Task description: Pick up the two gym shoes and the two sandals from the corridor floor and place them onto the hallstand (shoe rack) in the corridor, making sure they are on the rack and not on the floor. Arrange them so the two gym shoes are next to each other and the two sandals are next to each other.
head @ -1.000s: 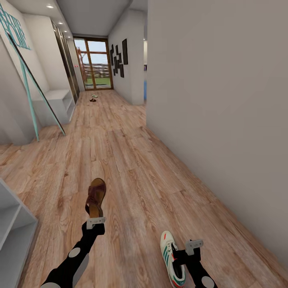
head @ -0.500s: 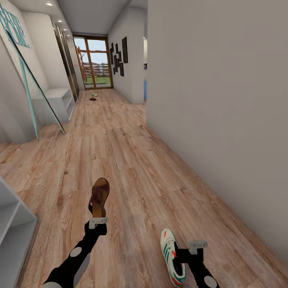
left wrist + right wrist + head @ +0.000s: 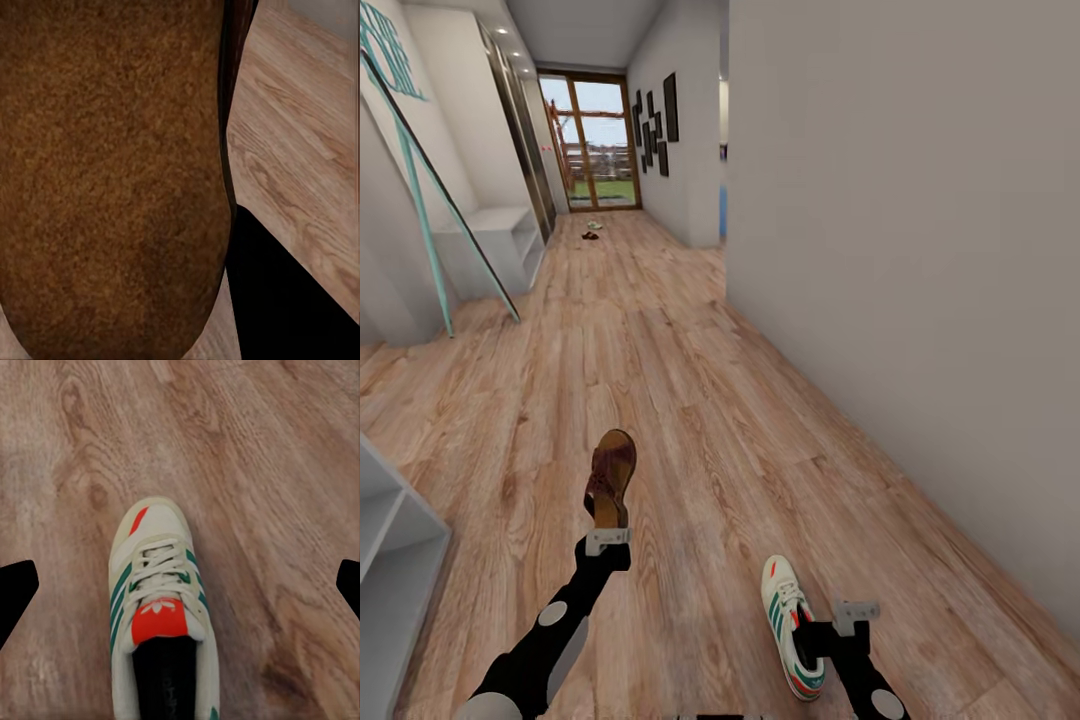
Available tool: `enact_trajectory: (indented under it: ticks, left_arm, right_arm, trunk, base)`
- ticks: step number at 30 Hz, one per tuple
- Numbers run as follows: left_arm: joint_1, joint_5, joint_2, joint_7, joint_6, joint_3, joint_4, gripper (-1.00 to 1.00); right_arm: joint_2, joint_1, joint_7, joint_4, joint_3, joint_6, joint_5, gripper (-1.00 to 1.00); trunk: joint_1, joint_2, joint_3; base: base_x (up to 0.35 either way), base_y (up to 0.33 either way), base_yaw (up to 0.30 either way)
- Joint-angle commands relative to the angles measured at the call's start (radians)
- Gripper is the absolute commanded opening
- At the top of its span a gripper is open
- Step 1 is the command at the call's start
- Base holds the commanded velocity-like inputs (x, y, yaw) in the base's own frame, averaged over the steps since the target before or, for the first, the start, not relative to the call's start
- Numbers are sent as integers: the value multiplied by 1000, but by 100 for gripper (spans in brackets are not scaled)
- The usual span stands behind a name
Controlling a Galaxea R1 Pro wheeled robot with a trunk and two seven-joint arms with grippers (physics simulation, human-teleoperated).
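1. Against the picture half a second earlier, the head view has shifted: the far glass door and distant shoes sit higher, while the carried sandal holds its place by the left arm.
2. Corridor floor runs ahead; a grey wall stands at right, a grey shelf unit at near left, a light grey hallstand farther along.
3. Left tool pinches a brown sandal by its heel, raised over the floor.
4. Right tool is open and empty above a white gym shoe on the floor.
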Motion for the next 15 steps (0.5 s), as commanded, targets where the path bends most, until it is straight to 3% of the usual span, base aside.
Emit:
enact_trajectory:
  ticks: [1, 6, 15]
  left_arm:
    - [-1, 5, -2, -5, 20, -20, -46, -100]
    - [-1, 4, -9, -6, 108, -83, -109, -100]
    - [0, 5, -11, -5, 128, -97, -131, -100]
  right_arm:
    - [0, 0, -1, 1, 1, -4, -2, 100]
    - [-3, 0, -1, -2, 1, -3, -2, 100]
    - [-4, 0, -1, -4, 0, -4, -2, 100]
  trunk:
    - [0, -1, -6]
    - [2, -2, -34]
    - [6, -4, -83]
  base:
    - [0, 0, 0]
    - [0, 0, 0]
    - [0, 0, 0]
